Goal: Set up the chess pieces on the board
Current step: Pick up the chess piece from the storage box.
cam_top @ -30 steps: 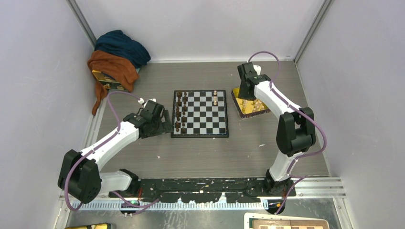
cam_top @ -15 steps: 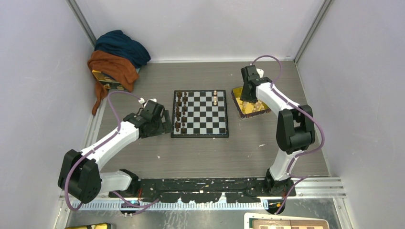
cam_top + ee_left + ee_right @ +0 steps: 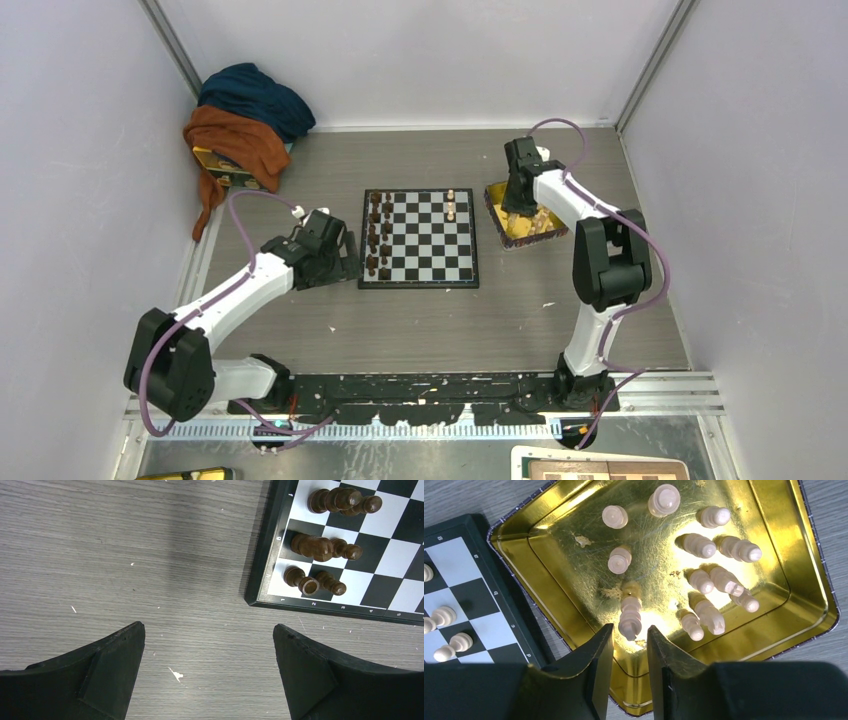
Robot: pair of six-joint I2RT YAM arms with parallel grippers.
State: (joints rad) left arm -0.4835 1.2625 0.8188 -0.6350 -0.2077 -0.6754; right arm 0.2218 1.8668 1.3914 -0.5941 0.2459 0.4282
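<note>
Pickup: right fingers [image 3: 599,655], released, straddle one light piece [image 3: 630,617] in the tray [image 3: 569,580], apparently set to grasp it for the board [image 3: 471,592]. The left fingers [image 3: 115,665] hang wide apart over the desk [image 3: 125,555], idle.

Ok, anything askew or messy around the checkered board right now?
The shiny yellow rectangular tray holding light-tan wooden chess pieces sits skewed relative to the black-and-white chessboard. White flecks litter the grey wooden tabletop.
</note>
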